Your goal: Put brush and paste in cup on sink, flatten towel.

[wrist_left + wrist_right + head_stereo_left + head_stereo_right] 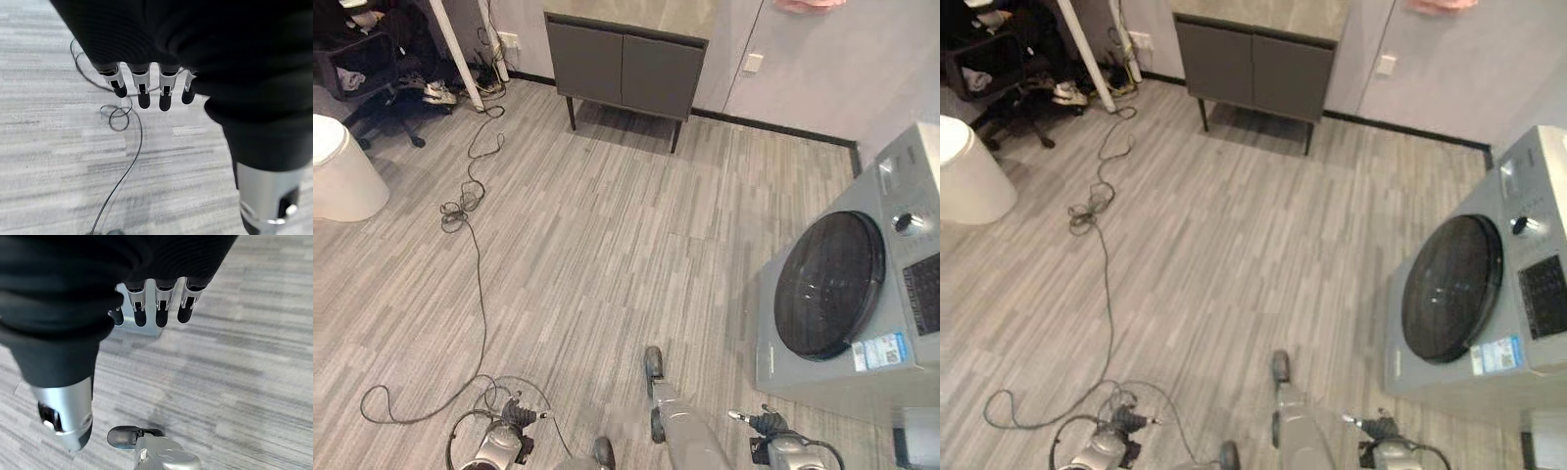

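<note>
A: Where are the hands?

B: Both hang low over the grey plank floor (pixel 607 245). The left hand (pixel 142 85) has its fingers straight and relaxed, nothing in them, with a black cable on the floor past the tips. The right hand (pixel 156 308) is the same, fingers loose and empty (a corner of a grey appliance shows just beyond them).

A: And the brush, paste, cup, towel?

B: I can't pick any of them out. At twelve o'clock a dark grey two-door cabinet (pixel 625 64) on thin legs stands against the wall. At three o'clock sits a grey washing machine (pixel 862 294) with a round dark door (pixel 829 284); it carries a knob, a dark panel and a blue-and-white sticker (pixel 879 350), whose print is too small to read.

A: Anything else?

B: At ten o'clock a white rounded bin (pixel 342 171), and behind it, toward eleven, a black office chair (pixel 372 69). Something pink (pixel 813 5) hangs at the wall's top edge near one o'clock; whether it is cloth I cannot tell.
</note>
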